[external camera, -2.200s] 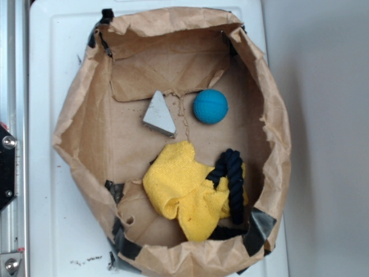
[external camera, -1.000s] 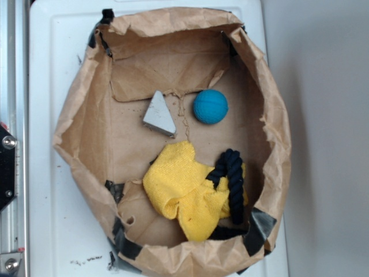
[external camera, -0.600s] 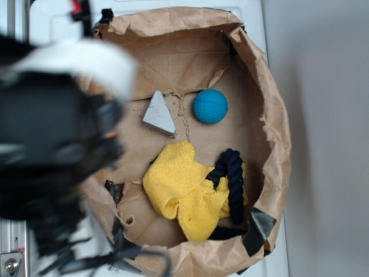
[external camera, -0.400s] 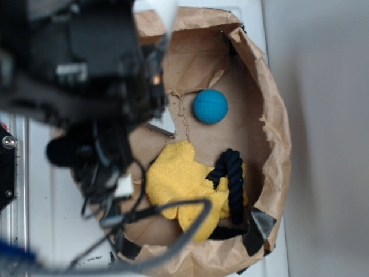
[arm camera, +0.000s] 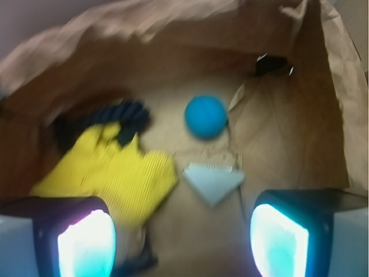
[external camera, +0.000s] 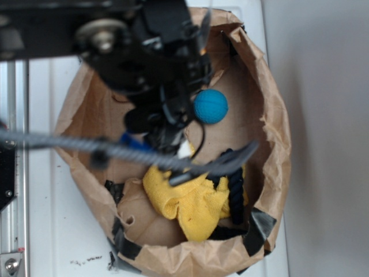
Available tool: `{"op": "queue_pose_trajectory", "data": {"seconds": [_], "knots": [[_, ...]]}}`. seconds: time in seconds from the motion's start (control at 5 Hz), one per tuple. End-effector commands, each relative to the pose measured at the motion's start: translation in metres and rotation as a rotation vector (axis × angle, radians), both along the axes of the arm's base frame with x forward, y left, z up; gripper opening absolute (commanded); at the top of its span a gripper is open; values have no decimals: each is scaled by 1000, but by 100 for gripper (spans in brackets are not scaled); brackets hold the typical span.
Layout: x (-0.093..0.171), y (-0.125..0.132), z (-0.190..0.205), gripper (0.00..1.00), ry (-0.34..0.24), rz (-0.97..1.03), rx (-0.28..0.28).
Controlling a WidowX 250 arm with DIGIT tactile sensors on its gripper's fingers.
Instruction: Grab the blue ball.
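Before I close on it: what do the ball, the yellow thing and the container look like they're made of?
The blue ball looks like matte rubber or foam: even teal, no glare. The yellow cloth looks like soft napped fabric, crumpled in folds. The paper bag is creased brown kraft paper, patched with dark tape at the rim. The tool stands open above them; the wrist view is blurred, so finer texture is unclear.

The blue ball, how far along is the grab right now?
Done: the arm is over the paper bag, and the gripper looks down into it with its jaws wide apart. In hand: nothing; the blue ball lies free on the bag floor, ahead of the jaws, beyond the grey wedge. Left: moving over the ball, descending, closing and lifting.
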State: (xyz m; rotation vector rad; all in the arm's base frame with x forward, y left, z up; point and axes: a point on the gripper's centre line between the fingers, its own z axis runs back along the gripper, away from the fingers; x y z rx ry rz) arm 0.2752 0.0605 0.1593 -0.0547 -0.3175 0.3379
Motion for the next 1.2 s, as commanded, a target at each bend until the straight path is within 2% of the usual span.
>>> {"op": "queue_pose_trajectory", "data": {"seconds": [0.0,0.2,1.0], "knots": [[24,39,-6,100,-37,148,73],[21,43,-8,100,-41,153,119],[21,43,-8,100,-41,153,119]]}}
